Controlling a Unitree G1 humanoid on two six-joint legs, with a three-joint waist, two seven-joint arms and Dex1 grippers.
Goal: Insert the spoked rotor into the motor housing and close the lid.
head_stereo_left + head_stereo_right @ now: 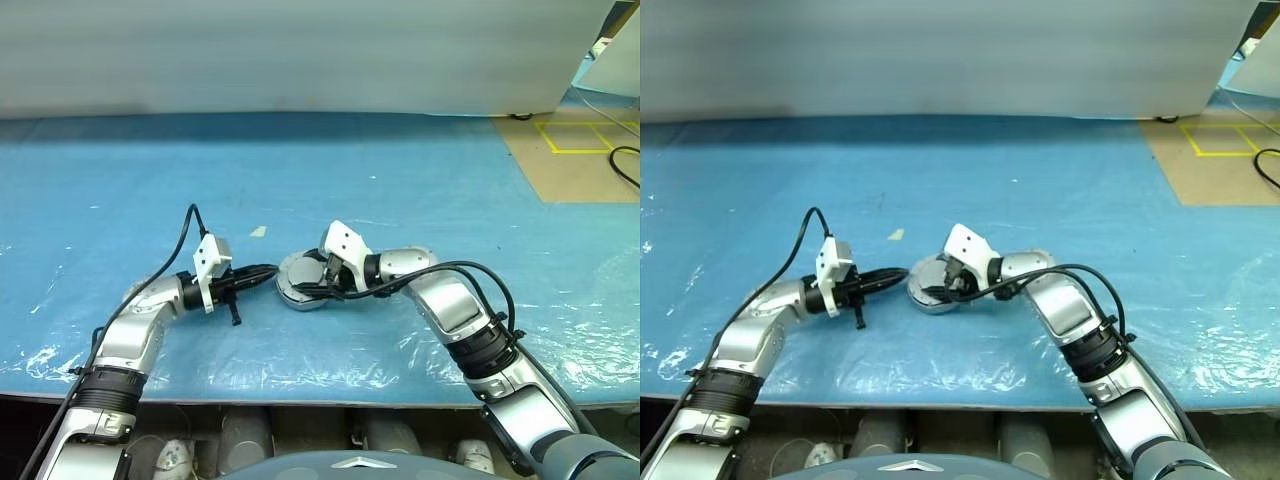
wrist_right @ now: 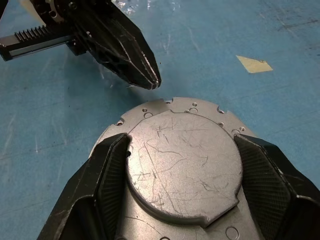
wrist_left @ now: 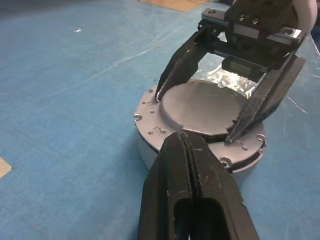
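We are finding the lid (image 2: 182, 160) sitting on the motor housing (image 3: 150, 145) on the blue surface (image 1: 420, 180). The right gripper (image 2: 182, 172) is clasping the lid's raised centre, seemingly seating it; the left gripper (image 3: 192, 165), fingers pressed together, is hovering beside, clear of it.

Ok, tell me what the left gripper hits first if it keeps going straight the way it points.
Most likely the lid: the shut left gripper points at its near edge, where the right gripper straddles its raised centre. Its height relative to the edge is unclear.
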